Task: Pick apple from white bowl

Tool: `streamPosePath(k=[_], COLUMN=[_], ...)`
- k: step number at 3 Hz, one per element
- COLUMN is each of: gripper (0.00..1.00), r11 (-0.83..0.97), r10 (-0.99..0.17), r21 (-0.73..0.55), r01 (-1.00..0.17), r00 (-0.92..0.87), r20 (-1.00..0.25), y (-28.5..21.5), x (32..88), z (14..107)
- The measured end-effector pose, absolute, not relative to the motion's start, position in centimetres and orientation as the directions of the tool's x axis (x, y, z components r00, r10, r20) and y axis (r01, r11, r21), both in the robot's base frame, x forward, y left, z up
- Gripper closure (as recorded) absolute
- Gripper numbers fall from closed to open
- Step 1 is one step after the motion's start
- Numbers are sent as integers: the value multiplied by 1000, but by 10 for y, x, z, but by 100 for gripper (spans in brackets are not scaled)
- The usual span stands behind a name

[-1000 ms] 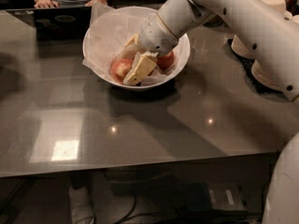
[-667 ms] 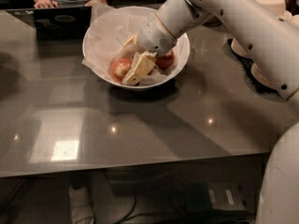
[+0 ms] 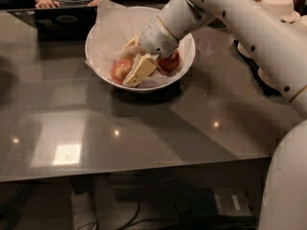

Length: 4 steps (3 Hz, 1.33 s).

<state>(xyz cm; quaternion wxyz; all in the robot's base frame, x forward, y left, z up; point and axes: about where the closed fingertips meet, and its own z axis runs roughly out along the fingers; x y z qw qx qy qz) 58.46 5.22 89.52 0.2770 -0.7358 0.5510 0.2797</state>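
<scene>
1. Apple (image 3: 119,71), red with a paler patch, lying in the left part of the white bowl (image 3: 160,85) on crumpled white paper (image 3: 115,32); second apple (image 3: 171,61), darker red, towards the bowl's right side, partly hidden behind the wrist.
2. Down inside the bowl, between the two fruits and tilted towards the left one, the gripper (image 3: 133,57); beige fingers (image 3: 140,71) spread well apart (nothing seen clamped between them), the nearer one just beside the first apple's right flank, the farther one up against the paper behind it. Contact with the fruit: not possible to tell.
3. White arm (image 3: 230,13) stretched in from the upper right, crossing above the bowl's far right rim.
4. Bowl upright on the far half of a dark, glossy table (image 3: 144,138), with lights mirrored in the surface nearer the camera.
5. Behind the bowl to the left, a dark laptop (image 3: 62,20) at the table's far edge, and a person's hand (image 3: 47,3) resting just beyond it.
6. At the far right, a pale stack of dishes (image 3: 280,6), well apart from the bowl; robot's white body (image 3: 288,186) filling the lower right corner.
</scene>
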Motion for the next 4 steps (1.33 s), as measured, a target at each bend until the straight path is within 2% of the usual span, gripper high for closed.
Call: streamPosePath(k=[1,2,4], gripper=[92,100,100], r11=[-239,-241,-226], r10=[-656,-639,-567], r21=[-99,-113,-211], r01=[-966,-964,-951], r00=[236,245,305], r20=[-717,-729,-766], y=[52,52,40], x=[585,585,583], z=[895,901,942])
